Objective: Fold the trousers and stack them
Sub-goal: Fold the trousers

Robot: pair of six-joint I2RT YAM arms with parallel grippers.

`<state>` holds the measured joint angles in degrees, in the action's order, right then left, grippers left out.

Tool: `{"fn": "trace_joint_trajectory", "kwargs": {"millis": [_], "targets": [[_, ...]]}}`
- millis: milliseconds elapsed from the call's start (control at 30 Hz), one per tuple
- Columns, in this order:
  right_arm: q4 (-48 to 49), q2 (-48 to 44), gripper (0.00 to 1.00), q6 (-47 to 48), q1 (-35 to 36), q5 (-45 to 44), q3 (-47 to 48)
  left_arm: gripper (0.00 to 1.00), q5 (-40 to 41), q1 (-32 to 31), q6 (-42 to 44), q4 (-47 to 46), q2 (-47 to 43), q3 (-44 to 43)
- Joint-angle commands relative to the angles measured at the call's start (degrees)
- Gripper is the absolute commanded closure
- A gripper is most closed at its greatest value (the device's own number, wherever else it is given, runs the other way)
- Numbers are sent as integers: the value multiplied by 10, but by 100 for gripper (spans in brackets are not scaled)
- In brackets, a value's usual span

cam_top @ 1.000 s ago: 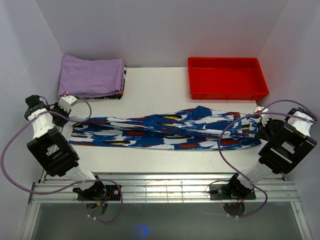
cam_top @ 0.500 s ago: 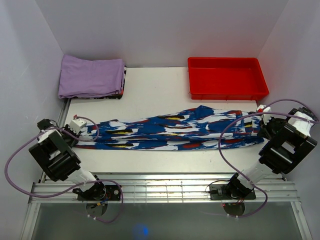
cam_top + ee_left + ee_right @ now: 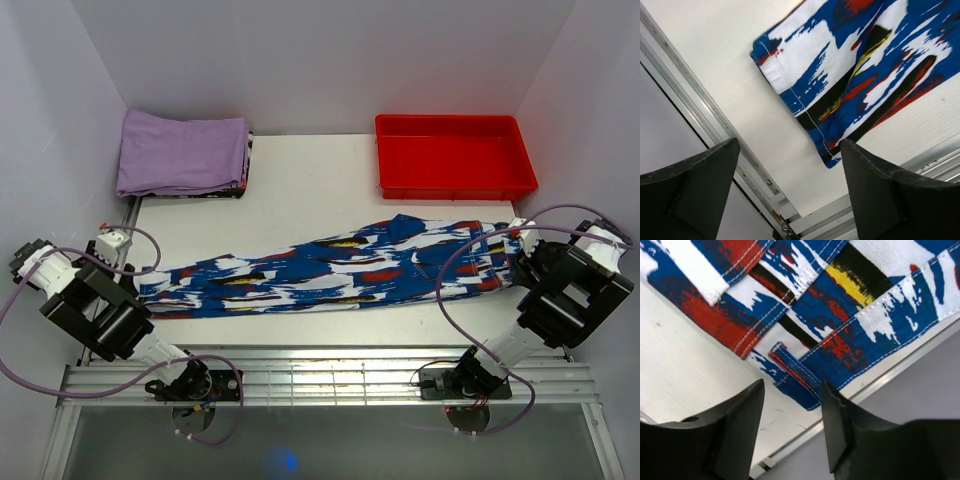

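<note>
The trousers (image 3: 340, 265), printed in blue, white, red and black, lie stretched in a long band slanting across the table, leg ends at the near left and waist at the right. My left gripper (image 3: 116, 244) hovers just off the leg ends, open and empty. In the left wrist view the hem (image 3: 805, 100) lies flat on the table beyond my open left gripper (image 3: 790, 170). At the waist end, my right gripper (image 3: 521, 236) stands open. The right wrist view shows the waistband (image 3: 850, 310) and a belt loop (image 3: 796, 371) just past my right gripper (image 3: 792, 397), with nothing pinched.
A folded lilac cloth (image 3: 183, 152) lies at the back left corner over a patterned piece. A red tray (image 3: 452, 188) stands at the back right. The table's metal rail (image 3: 700, 115) runs close by the left gripper, and the enclosure walls flank both arms.
The left arm swung toward the near left, dragging the leg ends with it, so the trousers now slant. Both grippers have let go of the cloth and opened.
</note>
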<state>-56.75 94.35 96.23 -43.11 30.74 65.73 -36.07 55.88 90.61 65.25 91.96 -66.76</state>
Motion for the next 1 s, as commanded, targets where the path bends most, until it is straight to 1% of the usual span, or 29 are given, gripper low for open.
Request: {"fn": "trace_joint_trajectory", "kwargs": {"millis": [0,33,100,133,167,200,233,267,300,333,367,400,433,467,500,533,567,633,667,767,800,900,967], "targets": [[-13,-40,43,48,-4,-9,-3,2,-73,-2,6,101,-21,-37],[-18,-45,29,49,-5,-2,3,2,-85,-2,8,127,-18,-48],[-50,-52,27,49,-5,18,22,2,-117,-4,14,147,-21,-50],[-66,-51,27,39,-3,40,52,2,-125,-9,4,142,-26,-40],[-84,-50,25,29,4,54,70,2,-116,-19,-17,126,-39,-27],[-100,-44,25,15,11,65,87,2,-103,-50,-46,100,-49,-10],[-125,-42,25,-17,21,78,110,2,-89,-62,-107,35,-59,11],[-126,-42,26,-38,49,81,114,2,-75,-76,-138,2,-72,57],[-124,-48,27,-59,66,80,113,2,-44,-103,-167,-34,-92,82],[-103,-55,29,-80,84,78,106,3,-22,-121,-215,-85,-98,104],[-80,-63,31,-136,124,74,77,8,-3,-138,-234,-103,-100,143],[-56,-78,33,-164,148,67,58,10,26,-166,-251,-119,-102,159],[-34,-85,37,-188,171,49,41,12,40,-175,-273,-149,-101,174],[3,-89,39,-226,214,38,24,15,50,-181,-311,-159,-98,184],[19,-94,40,-247,237,28,-5,15,52,-184,-328,-162,-94,191],[32,-93,42,-263,253,13,-15,15,56,-183,-346,-165,-86,190],[42,-91,44,-275,282,6,-23,16,58,-183,-388,-165,-83,185],[54,-85,48,-305,304,-9,-39,16,65,-182,-430,-163,-86,162],[62,-85,49,-314,319,-13,-45,16,64,-178,-460,-160,-90,154],[76,-88,51,-331,350,-24,-61,11,31,-166,-486,-134,-113,122],[83,-95,51,-335,359,-29,-66,10,22,-157,-509,-127,-115,113],[81,-118,51,-334,396,-26,-72,3,-24,-152,-518,-76,-104,67],[69,-131,50,-334,428,-10,-61,2,-40,-152,-525,-59,-102,47]]}}
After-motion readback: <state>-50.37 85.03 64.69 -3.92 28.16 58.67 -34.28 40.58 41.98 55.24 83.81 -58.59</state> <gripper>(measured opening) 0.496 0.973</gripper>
